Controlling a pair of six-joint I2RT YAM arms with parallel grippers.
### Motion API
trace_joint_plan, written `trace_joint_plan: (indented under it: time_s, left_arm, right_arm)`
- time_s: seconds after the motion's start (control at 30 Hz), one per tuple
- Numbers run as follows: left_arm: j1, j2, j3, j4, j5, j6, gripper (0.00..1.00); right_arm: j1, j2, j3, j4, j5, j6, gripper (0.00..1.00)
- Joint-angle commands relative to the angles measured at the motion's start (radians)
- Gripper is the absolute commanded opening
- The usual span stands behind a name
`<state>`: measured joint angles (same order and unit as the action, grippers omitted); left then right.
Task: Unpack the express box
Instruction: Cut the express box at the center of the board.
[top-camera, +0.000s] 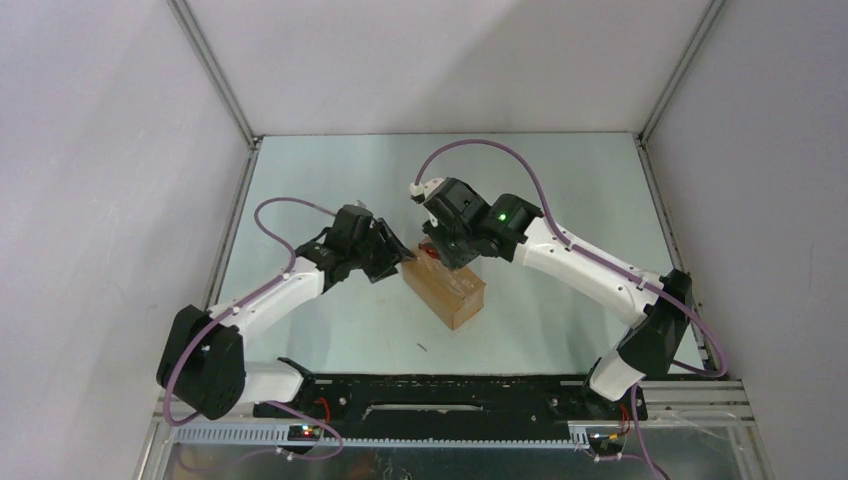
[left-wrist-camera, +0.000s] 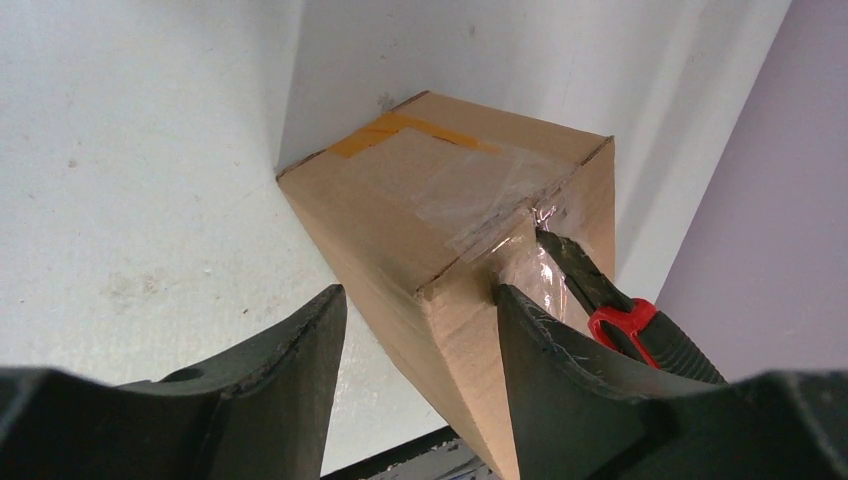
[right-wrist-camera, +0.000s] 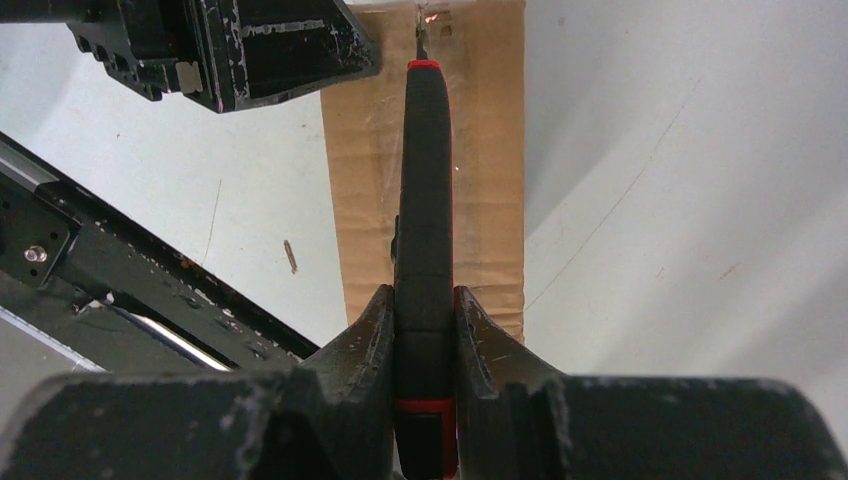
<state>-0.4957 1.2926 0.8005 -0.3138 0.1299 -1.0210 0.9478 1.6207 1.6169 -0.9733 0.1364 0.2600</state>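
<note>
The express box (top-camera: 447, 290) is a brown carton lying on the table between the arms, with clear tape and an orange tape strip on it (left-wrist-camera: 400, 190). My left gripper (top-camera: 395, 255) is open at the box's left end. Its jaws straddle a box corner (left-wrist-camera: 420, 310): the right finger touches the cardboard and the left finger stands apart. My right gripper (top-camera: 445, 250) is shut on the red-and-black utility knife (right-wrist-camera: 425, 180). The knife lies along the box top (right-wrist-camera: 490, 150), with its tip at the taped far end, next to the left gripper. The knife also shows in the left wrist view (left-wrist-camera: 620, 320).
The black base rail (top-camera: 450, 395) runs along the near table edge. Grey enclosure walls stand at the left, back and right. A small dark scrap (top-camera: 424, 347) lies on the table in front of the box. The left gripper's body (right-wrist-camera: 250, 50) is close to the knife tip.
</note>
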Motion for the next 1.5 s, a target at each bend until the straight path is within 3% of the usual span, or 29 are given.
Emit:
trace_joint_plan:
  time_s: [0.0,0.43,0.8,0.87,0.97,1.07,1.27,1.33,1.47]
  left_arm:
    - [0.004,-0.004,0.008,-0.133,-0.088,-0.014,0.6]
    - [0.011,-0.011,0.026,-0.173,-0.166,-0.085,0.6]
    - [0.01,-0.019,0.043,-0.148,-0.142,-0.061,0.61]
    - [0.01,-0.024,0.053,-0.141,-0.138,-0.049,0.64]
    - [0.004,-0.053,0.074,-0.117,-0.1,-0.015,0.77]
    - [0.008,-0.089,0.15,-0.143,-0.092,0.079,0.9]
    - [0.066,-0.197,0.31,-0.145,0.034,0.455,0.95]
    - [0.065,-0.24,0.36,-0.157,0.156,0.623,0.96]
    - [0.06,-0.289,0.384,-0.138,0.489,0.815,0.98]
  right_arm:
    - [0.006,-0.006,0.048,-0.097,0.003,-0.02,0.0]
    - [0.006,-0.003,0.091,-0.242,-0.025,-0.048,0.0]
    - [0.015,0.002,0.097,-0.257,-0.033,-0.043,0.0]
    - [0.015,-0.002,0.105,-0.256,-0.014,-0.034,0.0]
    - [0.001,-0.028,0.137,-0.224,0.008,-0.018,0.0]
    - [-0.029,-0.071,0.16,-0.159,-0.044,-0.033,0.0]
    - [-0.099,-0.109,0.187,-0.181,-0.265,-0.055,0.0]
    - [-0.1,-0.148,0.152,-0.195,-0.305,-0.06,0.0]
    - [-0.095,-0.233,0.099,-0.208,-0.429,-0.067,0.0]
